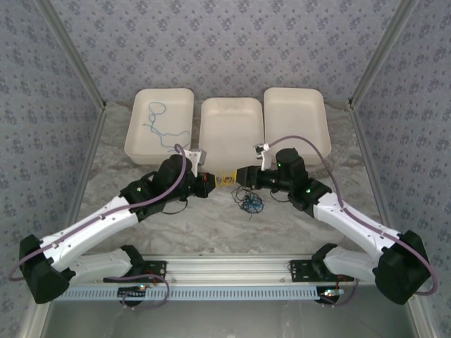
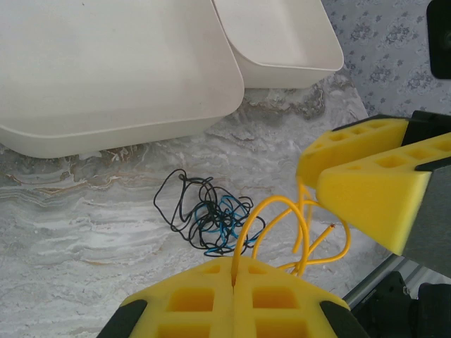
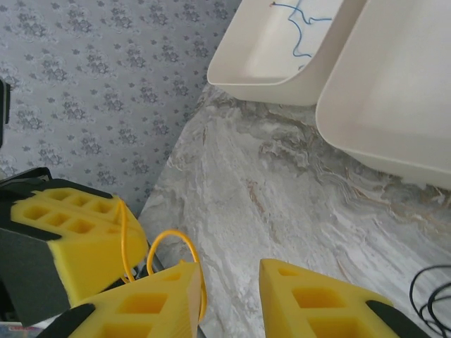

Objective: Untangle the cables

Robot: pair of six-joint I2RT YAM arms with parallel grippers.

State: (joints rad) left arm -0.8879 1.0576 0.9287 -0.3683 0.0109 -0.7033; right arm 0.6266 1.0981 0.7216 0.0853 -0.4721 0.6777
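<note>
Care is needed so that the yellow cable (image 2: 282, 199), clamped in the left pincer (image 2: 234, 273) at bottom centre, is taken squarely between the parted jaws of the right pincer (image 3: 231, 273) and kept clear of the mid-frame black-and-blue tangle (image 2: 208, 218).

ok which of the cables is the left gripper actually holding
The yellow cable, pinched in the shut left gripper. The black and blue tangle lies loose on the table, and another blue cable lies in the left tray.

Yellow cable (image 2: 275, 201), black-blue tangle (image 2: 208, 218), marbled table (image 2: 84, 232)
</note>
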